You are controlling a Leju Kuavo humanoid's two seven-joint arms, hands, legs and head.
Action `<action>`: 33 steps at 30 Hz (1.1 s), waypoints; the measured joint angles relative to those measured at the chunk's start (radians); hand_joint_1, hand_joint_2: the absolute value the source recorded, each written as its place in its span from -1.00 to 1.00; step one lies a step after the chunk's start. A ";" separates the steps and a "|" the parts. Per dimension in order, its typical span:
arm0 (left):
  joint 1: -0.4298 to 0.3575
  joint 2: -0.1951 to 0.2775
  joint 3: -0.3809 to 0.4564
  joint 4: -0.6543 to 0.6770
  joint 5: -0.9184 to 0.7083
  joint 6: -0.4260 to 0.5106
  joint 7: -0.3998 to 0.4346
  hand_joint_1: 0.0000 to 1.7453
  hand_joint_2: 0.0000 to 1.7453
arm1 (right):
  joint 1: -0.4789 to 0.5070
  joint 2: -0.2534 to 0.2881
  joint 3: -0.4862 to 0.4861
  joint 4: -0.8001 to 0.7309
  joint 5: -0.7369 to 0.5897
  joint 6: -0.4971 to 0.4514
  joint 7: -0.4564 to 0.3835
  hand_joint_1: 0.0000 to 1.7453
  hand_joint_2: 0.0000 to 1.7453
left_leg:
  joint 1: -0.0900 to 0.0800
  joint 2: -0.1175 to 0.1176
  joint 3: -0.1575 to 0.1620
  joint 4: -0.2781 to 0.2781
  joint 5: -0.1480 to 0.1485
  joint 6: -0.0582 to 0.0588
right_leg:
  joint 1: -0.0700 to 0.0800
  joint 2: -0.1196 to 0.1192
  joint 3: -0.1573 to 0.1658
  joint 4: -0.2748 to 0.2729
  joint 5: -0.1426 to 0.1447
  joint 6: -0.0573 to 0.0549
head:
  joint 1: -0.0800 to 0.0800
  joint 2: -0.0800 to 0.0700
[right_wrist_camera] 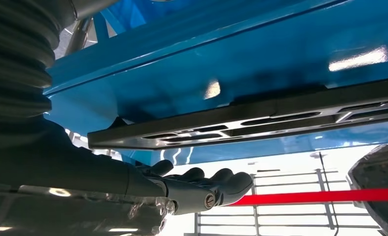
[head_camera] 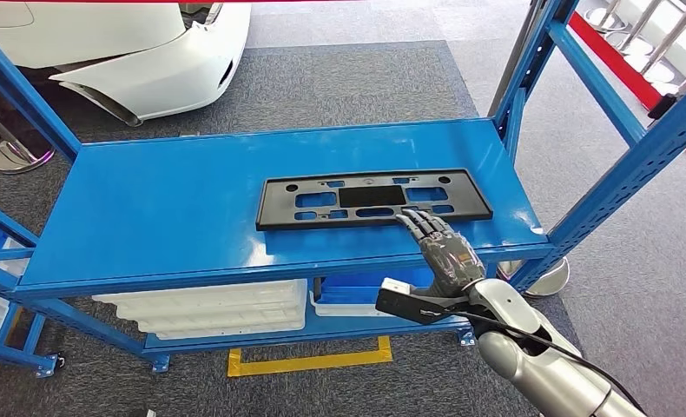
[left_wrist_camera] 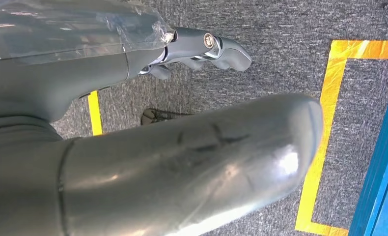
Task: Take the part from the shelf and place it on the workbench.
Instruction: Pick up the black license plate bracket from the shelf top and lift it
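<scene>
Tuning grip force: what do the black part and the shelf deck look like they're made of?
Black part: looks like moulded plastic, matte black, thin and flat with cut-out slots; no metallic sheen. Shelf deck: looks like painted sheet metal, glossy blue, with sharp light reflections on its surface, so probably slippery. The right robot hand reaches its fingertips to the part's near edge.

Glossy blue metal shelf (head_camera: 174,208), matt black plastic part (head_camera: 372,198), rough grey carpet (head_camera: 348,87)
</scene>
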 joint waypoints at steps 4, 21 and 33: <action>0.000 0.000 -0.003 0.000 0.000 -0.013 -0.001 -1.00 -1.00 | 0.000 0.000 0.006 0.001 -0.001 0.000 0.012 -1.00 1.00 | 0.000 0.000 0.000 0.000 0.000 0.000 | 0.000 0.000 0.000 0.000 0.000 0.000 | 0.000 0.000; 0.000 0.000 -0.005 0.000 0.021 -0.036 -0.001 -1.00 -1.00 | 0.000 0.000 0.008 0.001 0.005 0.008 0.045 -1.00 1.00 | -0.003 0.000 -0.007 0.011 -0.001 0.002 | -0.006 -0.003 -0.003 -0.001 0.005 0.005 | -0.004 0.000; 0.001 -0.001 -0.005 0.000 0.027 -0.041 -0.002 -1.00 -1.00 | -0.003 0.000 0.008 0.001 0.006 0.012 0.052 -1.00 1.00 | 0.017 -0.001 0.025 -0.021 -0.008 0.017 | -0.017 0.002 -0.169 0.182 0.030 0.032 | 0.025 0.000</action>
